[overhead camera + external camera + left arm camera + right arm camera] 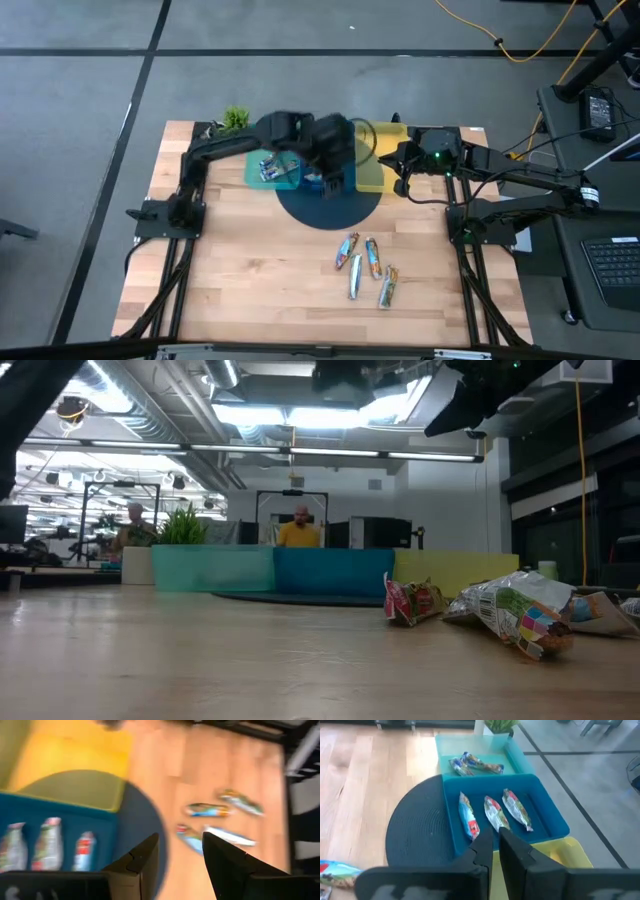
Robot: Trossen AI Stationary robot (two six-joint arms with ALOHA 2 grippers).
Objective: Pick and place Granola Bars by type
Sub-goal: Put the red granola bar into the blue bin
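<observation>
While your left gripper (335, 185) hovers over the blue tray (550, 820) at the worktop's far edge, its fingers (145, 860) stand slightly apart and hold nothing. Three multicoloured bars (492, 812) lie side by side in that tray. The teal tray (515, 762) touches it on the side toward the plant (235, 119) and holds blue-wrapped bars (475, 765). The yellow tray (385, 165) sits on the blue tray's other side. All three rest partly on a round dark mat (415, 827). Four more bars (365, 265) lie loose on the bare wood near the worktop's front edge, close together. Your right gripper (495, 845) waits above the yellow tray, fingers nearly closed and empty.
</observation>
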